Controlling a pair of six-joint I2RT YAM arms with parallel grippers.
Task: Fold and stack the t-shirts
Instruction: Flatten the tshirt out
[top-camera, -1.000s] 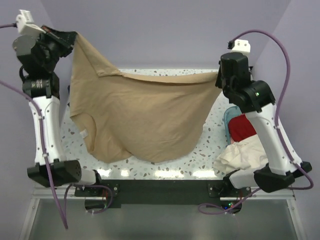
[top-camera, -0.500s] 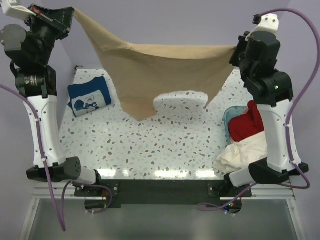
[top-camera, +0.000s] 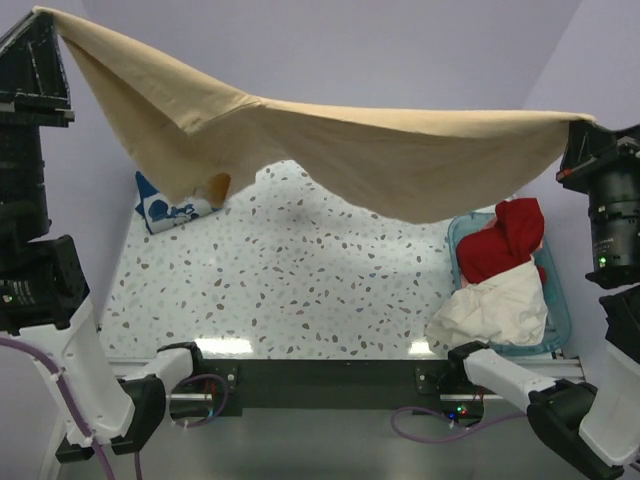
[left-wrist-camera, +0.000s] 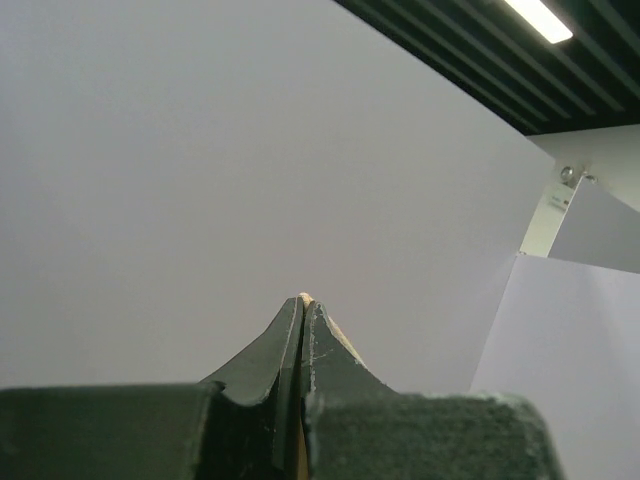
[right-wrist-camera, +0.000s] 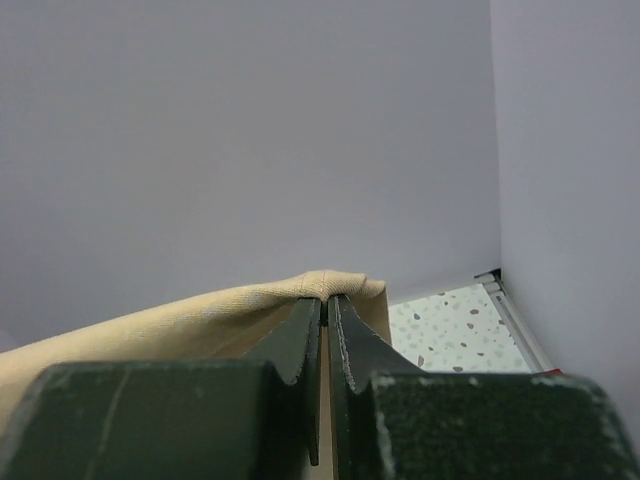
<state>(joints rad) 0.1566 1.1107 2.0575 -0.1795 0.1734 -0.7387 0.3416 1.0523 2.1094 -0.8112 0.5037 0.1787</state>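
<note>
Speckled table (top-camera: 300, 290): tan t-shirt (top-camera: 400, 160), now raised higher, clamped by left gripper (left-wrist-camera: 303, 305) and right gripper (right-wrist-camera: 327, 305); navy t-shirt (top-camera: 162, 210), 9 o'clock, print illegible.

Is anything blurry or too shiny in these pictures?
Top external view: sharp, with white glare on the near edge of the table and a faint shadow under the tan shirt. Left wrist view: the left pincer looks soft; a ceiling light glows bright. Right wrist view: the right pincer is dark and slightly blurred.
</note>
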